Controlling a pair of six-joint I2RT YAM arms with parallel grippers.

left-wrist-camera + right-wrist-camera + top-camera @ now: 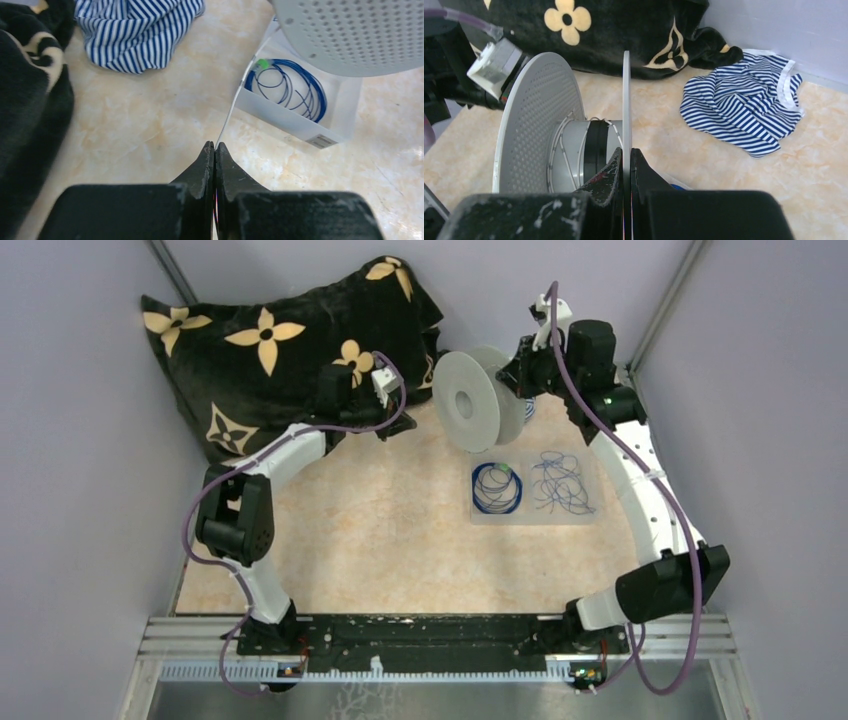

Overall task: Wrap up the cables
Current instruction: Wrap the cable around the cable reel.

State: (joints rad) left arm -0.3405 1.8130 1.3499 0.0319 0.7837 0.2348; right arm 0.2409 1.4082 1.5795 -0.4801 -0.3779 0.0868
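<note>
A dark blue cable coil (497, 488) with a green bit and a loose scribbly tangle (562, 483) lie in a clear tray (530, 518). The coil (290, 90) also shows in the left wrist view. My left gripper (214, 145) is shut on a thin whitish cable (232, 107) that runs up towards the pale spool (350, 35). In the top view the left gripper (388, 428) is left of the spool (478, 400). My right gripper (625, 150) is shut on the spool's near flange (626, 100), holding the spool on edge. A few whitish turns (564, 150) lie on its hub.
A black pillow with yellow flowers (270, 350) fills the back left, close behind the left gripper. A blue and white striped cloth (749, 110) lies behind the spool near the back wall. Grey walls close in both sides.
</note>
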